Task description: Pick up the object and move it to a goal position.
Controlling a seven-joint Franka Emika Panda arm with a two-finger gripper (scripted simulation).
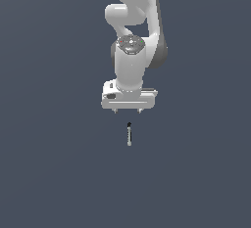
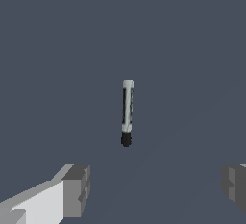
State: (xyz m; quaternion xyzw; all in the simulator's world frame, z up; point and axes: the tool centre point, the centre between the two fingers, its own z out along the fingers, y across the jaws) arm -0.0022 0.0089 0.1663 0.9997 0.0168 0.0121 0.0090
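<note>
Gripper: the gripper (image 1: 127, 110) hangs at the end of the white arm (image 1: 131, 51), pointing down – its jaws spread wide and holding nothing.
Fingers: in the exterior view only two short tips show under the white hand body; in the wrist view the grey pads (image 2: 77, 190) stand far apart at the two sides of the picture, with bare ground between them.
Rod: the rod (image 1: 129, 134) lies flat on the surface (image 1: 54, 163), apart from the gripper and touched by neither finger – in the exterior view it sits just below the fingertips, roughly in line with the gap between them.
Rod's ends: light grey shaft, short black end; the black end points toward the gripper in both views (image 2: 127, 112).
Surface: plain dark grey-blue all round.
</note>
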